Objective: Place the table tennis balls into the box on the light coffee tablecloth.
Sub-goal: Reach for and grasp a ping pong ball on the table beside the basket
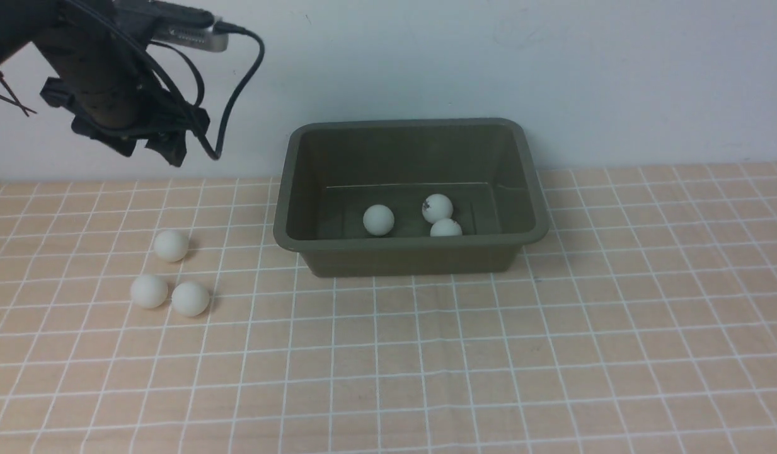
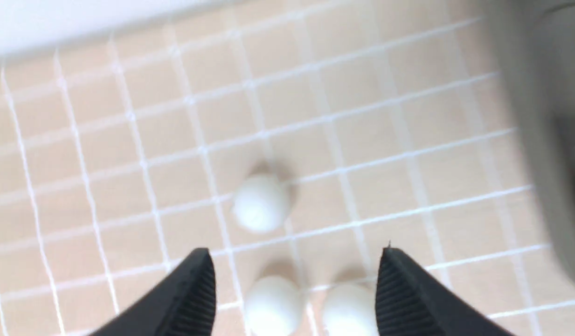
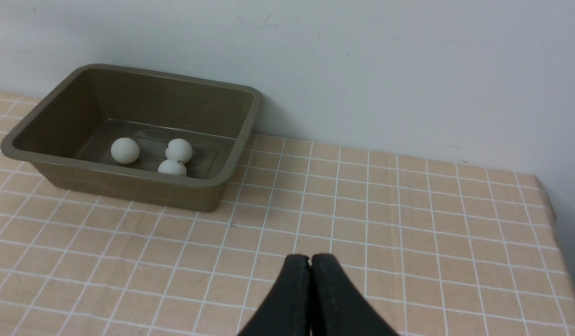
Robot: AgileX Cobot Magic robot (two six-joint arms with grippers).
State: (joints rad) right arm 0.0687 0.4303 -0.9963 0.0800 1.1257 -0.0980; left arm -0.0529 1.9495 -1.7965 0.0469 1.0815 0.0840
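At lower left of the front frame, three table tennis balls [image 1: 171, 245] sit on the light coffee tablecloth [image 1: 552, 347]; three lie in the box [image 1: 533, 189]. My left gripper [image 2: 294, 254] hovers spread, empty; right gripper [image 3: 309, 261] clenched on nothing. Two loose balls sit side by side: pinching one could roll its neighbour. One boxed ball's dark print is unreadable.

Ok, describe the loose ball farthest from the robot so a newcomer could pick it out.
Look to the robot's left of the olive-green box, on the grid-patterned tablecloth. There the lone table tennis ball sits nearer the wall, apart from the two others, which lie side by side closer to the robot.
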